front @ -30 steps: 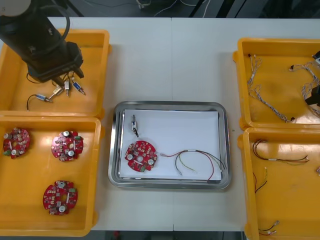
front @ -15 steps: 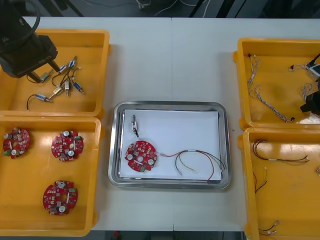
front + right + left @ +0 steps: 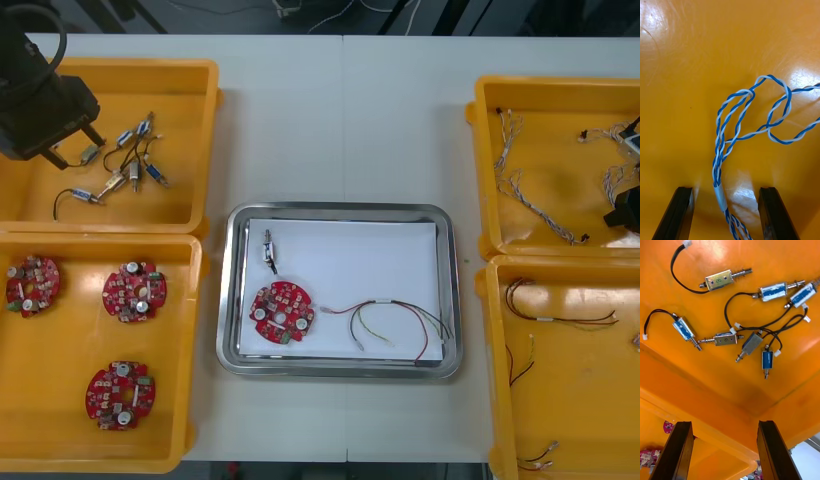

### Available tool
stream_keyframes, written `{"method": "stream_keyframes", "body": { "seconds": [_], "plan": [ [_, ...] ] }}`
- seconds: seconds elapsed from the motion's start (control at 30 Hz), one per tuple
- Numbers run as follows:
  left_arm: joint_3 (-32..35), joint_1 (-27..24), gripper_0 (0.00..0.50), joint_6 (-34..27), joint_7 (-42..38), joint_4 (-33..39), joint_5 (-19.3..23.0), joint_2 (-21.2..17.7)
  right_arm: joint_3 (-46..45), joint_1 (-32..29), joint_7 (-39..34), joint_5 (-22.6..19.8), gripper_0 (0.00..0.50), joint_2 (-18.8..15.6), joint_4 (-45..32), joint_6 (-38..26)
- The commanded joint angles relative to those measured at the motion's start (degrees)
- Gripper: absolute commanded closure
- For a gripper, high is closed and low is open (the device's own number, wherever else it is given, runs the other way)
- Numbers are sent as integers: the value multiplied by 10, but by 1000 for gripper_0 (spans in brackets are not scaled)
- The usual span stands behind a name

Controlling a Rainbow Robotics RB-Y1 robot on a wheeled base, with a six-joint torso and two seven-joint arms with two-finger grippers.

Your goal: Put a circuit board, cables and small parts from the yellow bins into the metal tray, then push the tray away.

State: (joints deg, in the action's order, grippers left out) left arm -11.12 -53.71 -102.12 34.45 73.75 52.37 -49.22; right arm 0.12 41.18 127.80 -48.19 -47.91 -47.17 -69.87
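Observation:
The metal tray (image 3: 450, 300), white inside, holds a red circuit board (image 3: 282, 313), a small metal part (image 3: 268, 250) and a red and yellow cable (image 3: 392, 322). My left gripper (image 3: 72, 147) hangs open over the far left yellow bin (image 3: 190, 75), left of several small metal parts (image 3: 130, 170). In the left wrist view the left gripper (image 3: 724, 423) has nothing between its fingers, and the small metal parts (image 3: 748, 315) lie beyond them. My right gripper (image 3: 726, 189) stands open low in the far right bin (image 3: 480, 170), a twisted blue and white cable (image 3: 752, 112) running between its fingers (image 3: 681, 213).
The near left bin (image 3: 190, 350) holds three red circuit boards (image 3: 134, 291). More blue and white cables (image 3: 530, 190) lie in the far right bin. The near right bin (image 3: 495, 400) holds thin red and black cables (image 3: 560, 315). Bare table (image 3: 340, 120) lies beyond the tray.
My left arm has swung left, off the small metal parts, which now lie uncovered. The right gripper has shifted slightly at the right edge of the far right bin.

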Motion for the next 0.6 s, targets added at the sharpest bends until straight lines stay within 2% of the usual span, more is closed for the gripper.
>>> {"method": "stream_keyframes", "body": {
  "seconds": [0.03,0.43,0.6],
  "plan": [
    [22,-27,0,23,37,-31,-11,-28,8,18,0,-2,0,-3,-2,11],
    [21,-27,0,80,46,-107,-15,-25,18,14,-5,-2,0,7,-2,25],
    [22,-27,0,86,55,-125,-17,-23,18,9,-10,-11,0,13,-2,32]
  ]
}}
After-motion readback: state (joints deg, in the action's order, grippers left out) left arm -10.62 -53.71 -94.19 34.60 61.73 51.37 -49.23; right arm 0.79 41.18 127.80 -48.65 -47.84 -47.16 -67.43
